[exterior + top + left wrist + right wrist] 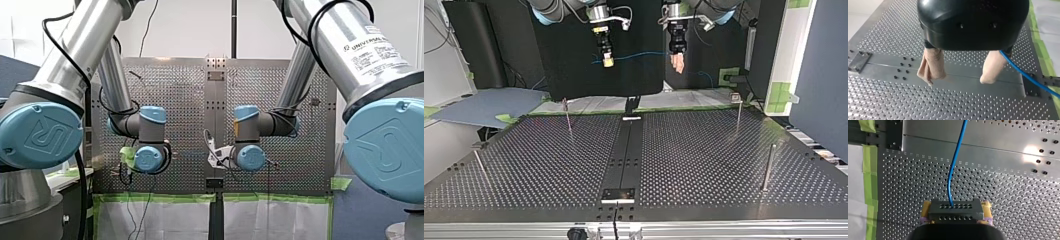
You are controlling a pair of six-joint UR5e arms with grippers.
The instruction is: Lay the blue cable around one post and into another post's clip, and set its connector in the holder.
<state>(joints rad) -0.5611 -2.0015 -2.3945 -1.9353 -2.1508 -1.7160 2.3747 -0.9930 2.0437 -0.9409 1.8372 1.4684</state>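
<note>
One thin blue cable [953, 170] is the thing to manage, and it looks light and limp. I judge it will sag, swing and spring back, not hold a shape. Its end runs into a dark grey block connector [955, 212] with rows of small holes, which looks rigid and is the surest place to take hold. My right gripper [956, 206] is clamped on that connector by its flat sides, yellow pads [926, 210] pressing either flank, well above the table.

From there the cable hangs across to my left gripper [957, 80] and passes just beside one of its beige padded fingers [991, 66]. Those fingers are spread wide, with nothing between them. A second hold a little way along the smooth sheath would likely steady it, though it may slip through soft pads.

Below, thin upright metal posts [768, 167] stand well apart on the perforated metal table [704, 150].
</note>
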